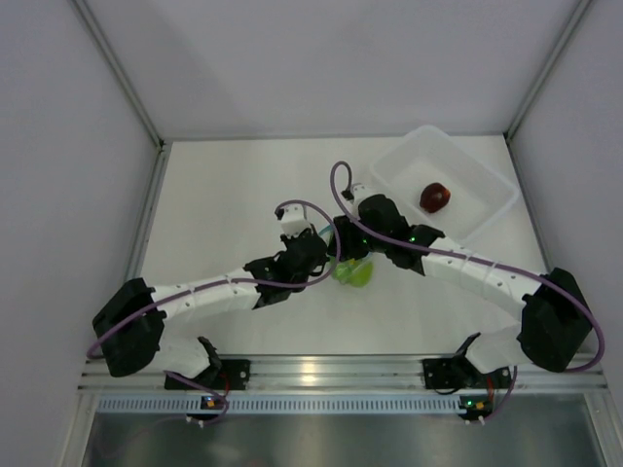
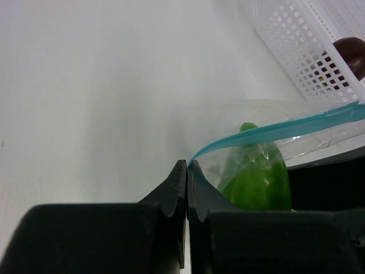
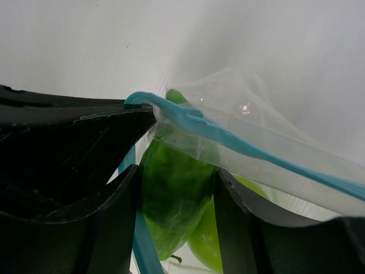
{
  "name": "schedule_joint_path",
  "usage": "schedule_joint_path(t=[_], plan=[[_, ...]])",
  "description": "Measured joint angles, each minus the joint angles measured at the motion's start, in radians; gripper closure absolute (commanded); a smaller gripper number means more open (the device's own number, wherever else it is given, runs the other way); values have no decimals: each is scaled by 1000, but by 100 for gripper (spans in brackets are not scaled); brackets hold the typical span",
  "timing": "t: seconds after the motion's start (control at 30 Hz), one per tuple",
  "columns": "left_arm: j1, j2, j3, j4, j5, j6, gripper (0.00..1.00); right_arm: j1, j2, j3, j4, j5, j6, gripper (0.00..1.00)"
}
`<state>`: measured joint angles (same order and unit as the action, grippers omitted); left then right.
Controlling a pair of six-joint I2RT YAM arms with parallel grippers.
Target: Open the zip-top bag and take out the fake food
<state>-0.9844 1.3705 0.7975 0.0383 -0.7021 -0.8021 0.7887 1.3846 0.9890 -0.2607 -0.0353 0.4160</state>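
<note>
Now: grn fruit [image 3: 171, 188] in zip-top bag [image 2: 285, 127]; dark-red one [image 1: 434, 197] in tray [image 1: 459, 163].

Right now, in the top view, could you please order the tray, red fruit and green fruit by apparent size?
Largest: tray.
Then green fruit and red fruit look alike; the green one is partly hidden, so I won't rank them.

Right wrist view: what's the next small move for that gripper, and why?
Probably draw the right gripper back out of the zip-top bag with the green fruit. Its fingers sit on both sides of that fruit inside the open mouth, and the left gripper pinches the bag's blue strip, so the bag should stay behind.
</note>
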Motion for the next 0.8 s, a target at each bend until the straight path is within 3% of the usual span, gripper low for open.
schedule_joint_path(t=[0.63, 0.8], plan=[[62, -61, 16, -66, 176, -4, 100, -27, -63, -73, 97, -233, -329, 100], [93, -97, 10, -73, 214, -7, 100, -27, -63, -72, 127, -219, -292, 100]])
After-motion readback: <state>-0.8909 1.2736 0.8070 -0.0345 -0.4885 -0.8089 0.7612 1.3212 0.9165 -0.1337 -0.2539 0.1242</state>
